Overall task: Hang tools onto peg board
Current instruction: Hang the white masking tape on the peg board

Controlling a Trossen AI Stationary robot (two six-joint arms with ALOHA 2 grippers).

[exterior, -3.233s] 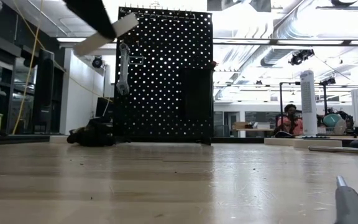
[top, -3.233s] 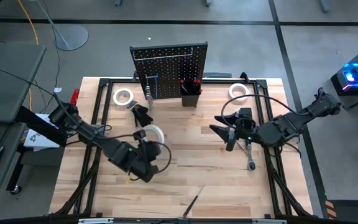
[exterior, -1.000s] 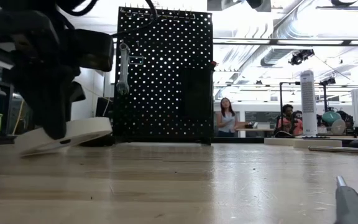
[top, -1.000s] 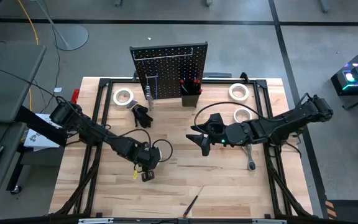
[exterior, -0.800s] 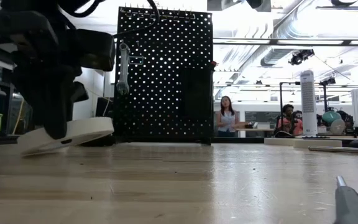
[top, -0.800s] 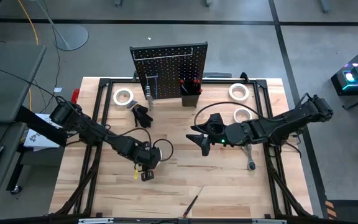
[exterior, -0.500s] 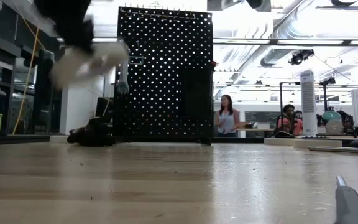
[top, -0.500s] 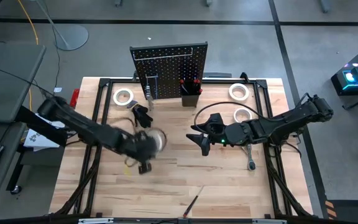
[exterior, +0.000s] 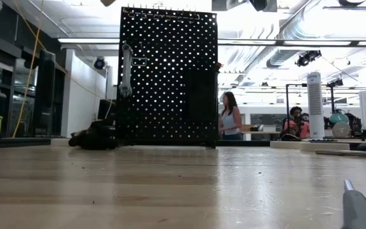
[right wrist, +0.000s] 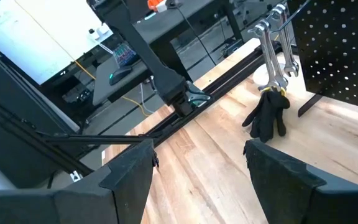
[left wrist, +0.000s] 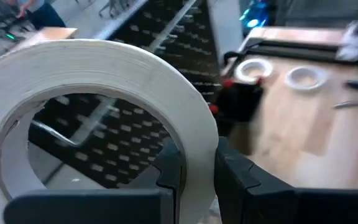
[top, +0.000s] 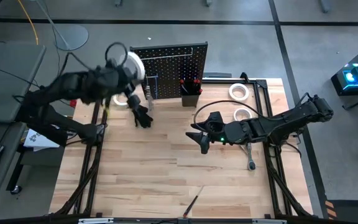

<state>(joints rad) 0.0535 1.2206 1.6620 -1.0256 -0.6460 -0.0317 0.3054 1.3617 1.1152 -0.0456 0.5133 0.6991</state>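
Note:
My left gripper (top: 129, 73) is raised high at the table's far left, close to the upright black peg board (top: 169, 67), and is shut on a white tape roll (left wrist: 98, 106). The roll also shows in the high view (top: 135, 66). Silver wrenches (exterior: 126, 70) hang on the board's left part. A small black bin (top: 190, 96) with red-handled screwdrivers is fixed to the board's front. My right gripper (top: 199, 139) is open and empty over the table's middle right. My left gripper pinches the tape roll's wall (left wrist: 199, 163) between its two fingers, one finger (left wrist: 169, 174) inside the ring's hole and the other (left wrist: 241, 180) outside. The roll is lifted clear of the table, its hole facing the peg board.
A black glove (top: 142, 116) lies in front of the board. White tape rolls lie at the far left (top: 122, 99) and far right (top: 238, 91), (top: 245, 115). A silver ratchet (top: 250, 159) lies by the right arm, and a slim screwdriver (top: 191, 203) near the front edge.
My left gripper has risen from the table's near left middle and swung toward the far edge, up to the peg board's left side. The tape roll, which the gripper already held, has gone with it and is lifted clear. My right gripper has moved left and a little down, toward the table's middle.

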